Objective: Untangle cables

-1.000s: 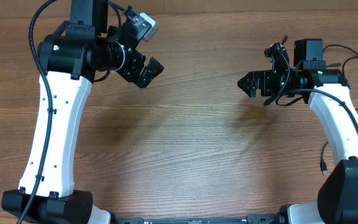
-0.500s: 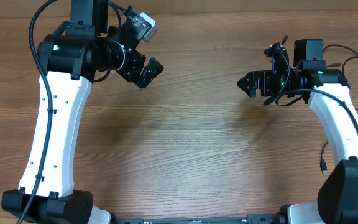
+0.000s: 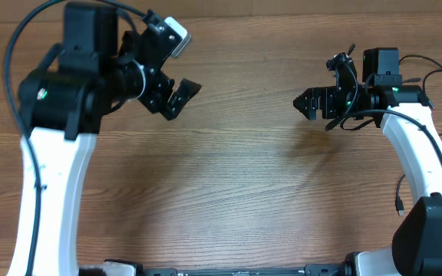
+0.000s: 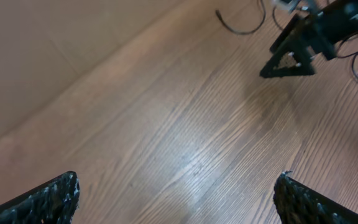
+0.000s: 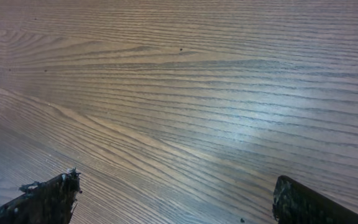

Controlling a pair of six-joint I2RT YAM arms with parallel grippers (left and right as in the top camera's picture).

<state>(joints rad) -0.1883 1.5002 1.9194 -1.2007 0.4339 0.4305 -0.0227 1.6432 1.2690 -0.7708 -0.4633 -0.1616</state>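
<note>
No knotted coil of cables shows on the wood. Thin black cables [image 3: 438,74] lie only at the far right: one loops by the right arm, another with a small plug end hangs near its base [image 3: 398,201]. The left wrist view shows a thin cable [image 4: 240,29] with a plug tip beyond the right arm. My left gripper [image 3: 179,97] hovers over the upper left of the table, jaws wide open with nothing between them [image 4: 176,199]. Over the upper right my right gripper [image 3: 305,103] faces left, also open and empty [image 5: 176,199].
Bare wooden tabletop [image 3: 229,176] spans the space between the arms. The white left arm [image 3: 48,176] runs down the left side and the white right arm [image 3: 428,165] down the right. Thicker black arm cables arc over each arm.
The left arm has lifted and swung left, looming larger in the overhead view, and its gripper has tilted slightly. The right arm has not moved. Both grippers remain open.
</note>
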